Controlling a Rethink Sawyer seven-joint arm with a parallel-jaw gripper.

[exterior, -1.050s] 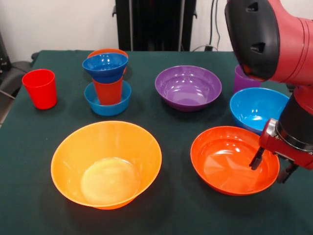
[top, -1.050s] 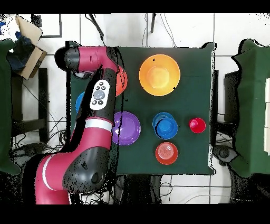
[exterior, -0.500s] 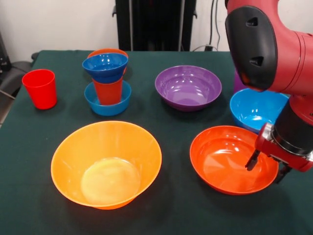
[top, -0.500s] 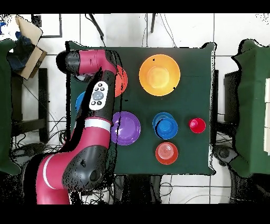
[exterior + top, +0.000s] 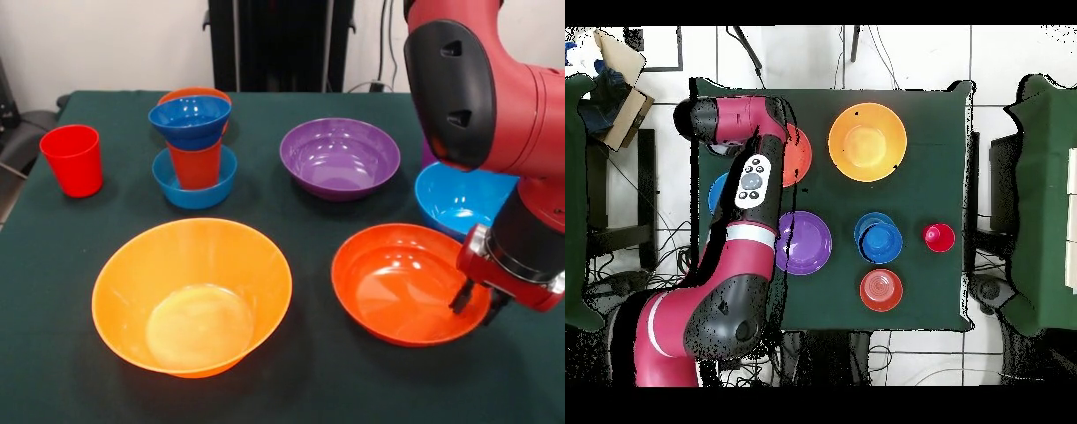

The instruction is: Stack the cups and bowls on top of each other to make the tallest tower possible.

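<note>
At lower right of the front view, the gripper point(image 5: 478, 305) pinches the red-orange bowl point(image 5: 397, 283) by its right rim.
This bowl sits on the table point(image 5: 53, 265), right of the yellow-orange bowl point(image 5: 192, 296).

Big yellow-orange bowl point(image 5: 192, 306): we see it upright, empty, near edge.
Red-orange bowl point(image 5: 397, 281): upright beside it.
Purple bowl point(image 5: 340, 157): behind.
Red cup point(image 5: 72, 159): alone, upright.
</note>
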